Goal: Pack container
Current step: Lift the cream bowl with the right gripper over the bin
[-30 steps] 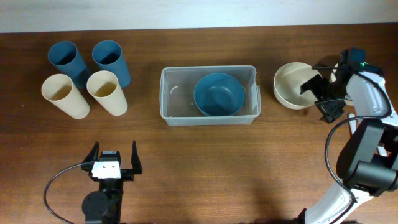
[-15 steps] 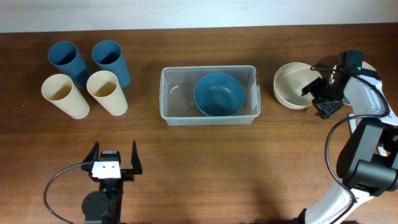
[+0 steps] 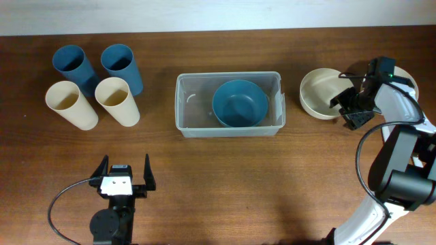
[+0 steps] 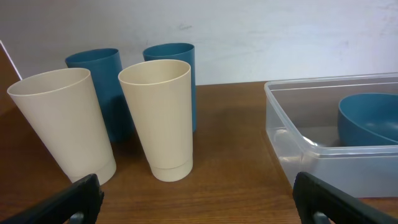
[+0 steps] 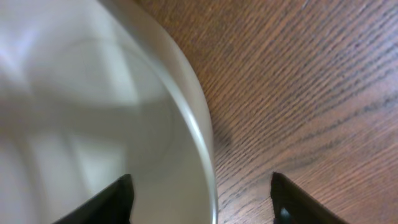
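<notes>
A: Where is the container [image 3: 194,112] at this moment?
B: It stands on the desk [image 3: 225,177], in the middle, toward the far edge. It is of clear plastic, and a blue bowl [image 3: 239,103] sits upright inside it, in the right part.
A: And the right tool [image 3: 346,112]?
B: It is at a cream bowl [image 3: 317,92], which stands to the right of the container, near it but not touching. The two fingers are apart. In the right wrist view the rim of this bowl passes between them: one finger [image 5: 115,199] is over the inside of the bowl, the other is over the wood outside. I cannot tell if a finger touches the rim.
A: What about the left tool [image 3: 125,175]?
B: It is near the front edge of the desk, left of the middle, well apart from all the things. Its fingers are wide apart and hold nothing.
A: Is something else on the desk?
B: Yes, four cups at the far left: two blue cups [image 3: 75,68] behind, two cream cups [image 3: 117,100] in front, all upright and close together.
</notes>
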`<state>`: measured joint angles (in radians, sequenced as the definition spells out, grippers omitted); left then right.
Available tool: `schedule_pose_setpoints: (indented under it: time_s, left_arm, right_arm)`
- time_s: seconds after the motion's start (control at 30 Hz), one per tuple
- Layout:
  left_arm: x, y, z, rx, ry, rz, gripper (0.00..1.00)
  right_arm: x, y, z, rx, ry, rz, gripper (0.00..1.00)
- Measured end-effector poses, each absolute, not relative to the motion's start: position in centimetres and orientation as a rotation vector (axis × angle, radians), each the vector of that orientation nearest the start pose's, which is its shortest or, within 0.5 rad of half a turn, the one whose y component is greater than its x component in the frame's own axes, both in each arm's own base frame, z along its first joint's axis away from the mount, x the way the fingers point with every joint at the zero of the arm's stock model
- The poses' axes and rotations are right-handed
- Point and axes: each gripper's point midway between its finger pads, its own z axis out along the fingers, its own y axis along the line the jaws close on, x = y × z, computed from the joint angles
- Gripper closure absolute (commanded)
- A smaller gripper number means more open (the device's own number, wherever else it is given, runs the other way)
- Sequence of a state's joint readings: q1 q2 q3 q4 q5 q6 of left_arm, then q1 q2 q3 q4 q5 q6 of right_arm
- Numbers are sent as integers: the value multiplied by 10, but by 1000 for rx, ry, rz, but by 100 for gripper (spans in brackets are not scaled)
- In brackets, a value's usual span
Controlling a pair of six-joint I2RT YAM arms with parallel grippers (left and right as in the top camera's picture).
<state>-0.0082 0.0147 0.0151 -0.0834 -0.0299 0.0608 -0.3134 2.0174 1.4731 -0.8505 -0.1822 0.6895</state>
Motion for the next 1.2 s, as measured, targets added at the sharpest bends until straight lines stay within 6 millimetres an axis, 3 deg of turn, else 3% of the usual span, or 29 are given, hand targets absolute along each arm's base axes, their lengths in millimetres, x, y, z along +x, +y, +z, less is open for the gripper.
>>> schedule_pose_setpoints:
  time_s: [0.07,0.23,0.6,0.7,0.87,1.1,1.2]
  left_arm:
    - [246,3,157,35,1654,65,0]
    - [246,3,157,34,1654,65,0]
    - [246,3,157,35,1654,65,0]
    - [246,3,157,35,1654,65,0]
    - [246,3,157,35,1654,65,1]
    - [246,3,157,34,1653,65,0]
    - [246,3,157,35,1654,65,1]
  right_arm:
    - [406,-99,36,1420,2632,317,59]
    - [406,-99,36,1423,2630,318,96]
    - [409,-90,38,1417,2632,401,96]
    - [417,-89,47,1402,2616,439,96]
    - [449,-96,90,1326,2531,480,96]
    - [486,-102,202,1153,2396,504,96]
    - [485,-88,237,1072,2402,505,96]
